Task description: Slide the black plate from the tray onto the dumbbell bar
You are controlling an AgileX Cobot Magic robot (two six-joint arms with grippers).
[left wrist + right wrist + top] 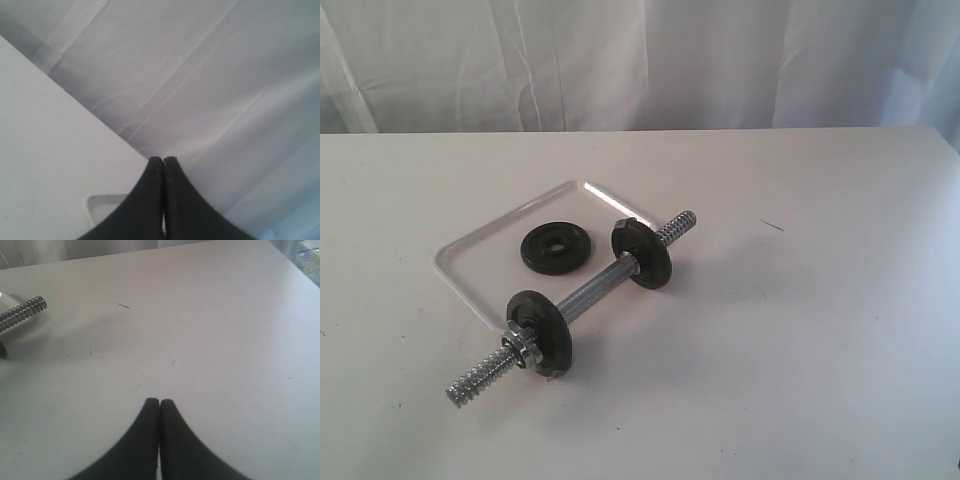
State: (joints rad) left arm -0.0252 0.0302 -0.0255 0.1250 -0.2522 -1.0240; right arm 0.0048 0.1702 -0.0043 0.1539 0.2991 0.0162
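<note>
The black plate (554,248) lies flat in the white tray (470,244) near the table's middle. The dumbbell bar (582,295) rests slantwise across the tray's near right side, with a small black disc near each threaded end and a collar nut only at the near left end. Neither arm shows in the exterior view. My left gripper (163,160) is shut and empty, its black fingers together over a corner of the tray (100,204). My right gripper (159,402) is shut and empty above bare table, well away from one threaded end of the bar (22,311).
The white table (820,330) carries a few small dark marks (772,226). A white curtain (640,60) hangs behind the far edge. The table's right corner (280,255) shows in the right wrist view.
</note>
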